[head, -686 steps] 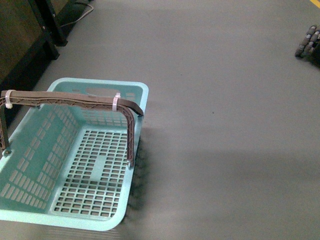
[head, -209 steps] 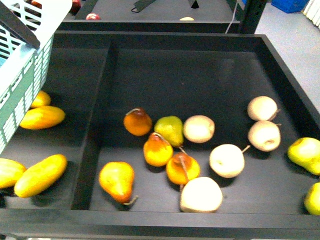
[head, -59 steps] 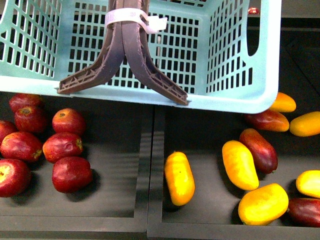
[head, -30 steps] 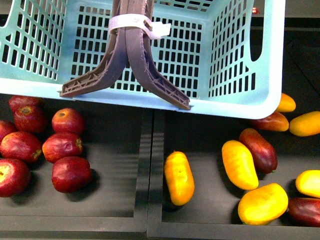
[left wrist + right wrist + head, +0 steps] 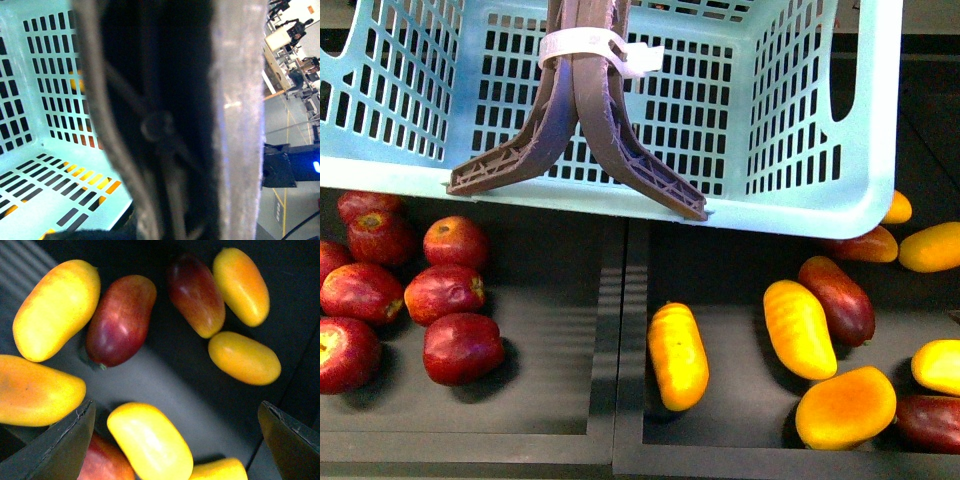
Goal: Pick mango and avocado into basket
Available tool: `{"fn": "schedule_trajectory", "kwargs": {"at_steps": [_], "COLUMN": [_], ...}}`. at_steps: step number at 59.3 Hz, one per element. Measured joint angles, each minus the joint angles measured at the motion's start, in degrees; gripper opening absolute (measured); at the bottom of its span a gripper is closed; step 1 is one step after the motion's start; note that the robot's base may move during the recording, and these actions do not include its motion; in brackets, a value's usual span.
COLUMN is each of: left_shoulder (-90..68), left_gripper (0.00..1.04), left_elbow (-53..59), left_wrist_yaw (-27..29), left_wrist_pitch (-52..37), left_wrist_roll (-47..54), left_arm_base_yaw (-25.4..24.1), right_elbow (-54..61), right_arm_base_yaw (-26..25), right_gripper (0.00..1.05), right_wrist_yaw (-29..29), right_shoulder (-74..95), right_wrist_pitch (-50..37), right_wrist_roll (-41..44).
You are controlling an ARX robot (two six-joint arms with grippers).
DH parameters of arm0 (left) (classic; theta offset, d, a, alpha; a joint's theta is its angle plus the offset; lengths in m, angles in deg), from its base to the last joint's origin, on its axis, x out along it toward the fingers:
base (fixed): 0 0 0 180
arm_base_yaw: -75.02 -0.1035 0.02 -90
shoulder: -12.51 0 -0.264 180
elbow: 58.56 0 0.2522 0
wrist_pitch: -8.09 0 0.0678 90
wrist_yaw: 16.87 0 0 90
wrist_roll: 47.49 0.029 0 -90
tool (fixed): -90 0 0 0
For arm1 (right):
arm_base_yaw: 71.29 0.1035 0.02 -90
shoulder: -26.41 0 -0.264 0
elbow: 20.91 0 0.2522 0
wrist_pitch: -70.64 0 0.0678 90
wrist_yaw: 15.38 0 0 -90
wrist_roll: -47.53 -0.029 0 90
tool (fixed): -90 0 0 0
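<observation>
A black bin (image 5: 620, 455) fills the lower front view, split by a divider (image 5: 624, 330) into two compartments. Red apples (image 5: 445, 290) crowd the left compartment, towards its left edge. The right compartment holds yellow mangoes (image 5: 678, 355) and the mango (image 5: 838, 300), which lies towards the right edge, just beside a yellow one. A second red mango (image 5: 865, 245) sits partly hidden under the basket (image 5: 880, 120). The basket hangs tilted across the far part of both compartments, its brown handles (image 5: 580, 120) bound by a white zip tie (image 5: 590, 45). The left wrist view is mostly a blurred dark bar against the basket's wall, with a grey floor (image 5: 295, 215) beyond, so how the left gripper stands cannot be told. The right gripper (image 5: 175, 410) hangs over the mangoes with its fingertips (image 5: 65, 440) spread wide, holding nothing.
</observation>
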Motion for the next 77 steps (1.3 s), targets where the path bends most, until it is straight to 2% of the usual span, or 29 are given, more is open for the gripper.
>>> {"fn": "schedule_trajectory", "kwargs": {"at_steps": [10, 19, 27, 47, 77], "left_shoulder": [0.0, 0.0, 0.0, 0.0, 0.0], "left_gripper": [0.13, 0.13, 0.13, 0.13, 0.13], "left_elbow": [0.0, 0.0, 0.0, 0.0, 0.0], "left_wrist_yaw": [0.2, 0.2, -0.1, 0.1, 0.0], "left_wrist_pitch": [0.0, 0.0, 0.0, 0.0, 0.0], "left_wrist_roll": [0.0, 0.0, 0.0, 0.0, 0.0], "left_arm_base_yaw": [0.0, 0.0, 0.0, 0.0, 0.0], "right_elbow": [-9.4, -16.1, -18.8, -23.8, -30.8], "right_arm_base_yaw": [2.8, 6.0, 8.2, 13.9, 15.9], "right_gripper": [0.96, 0.96, 0.96, 0.96, 0.96], "right_wrist_yaw": [-5.3, -8.0, -12.5, -13.2, -15.7], "right_shoulder": [8.6, 10.3, 13.2, 21.7, 30.7], "right_wrist_pitch": [4.7, 12.9, 13.1, 13.4, 12.5], "right_wrist_roll": [0.5, -6.4, -12.2, -26.7, -30.9]}}
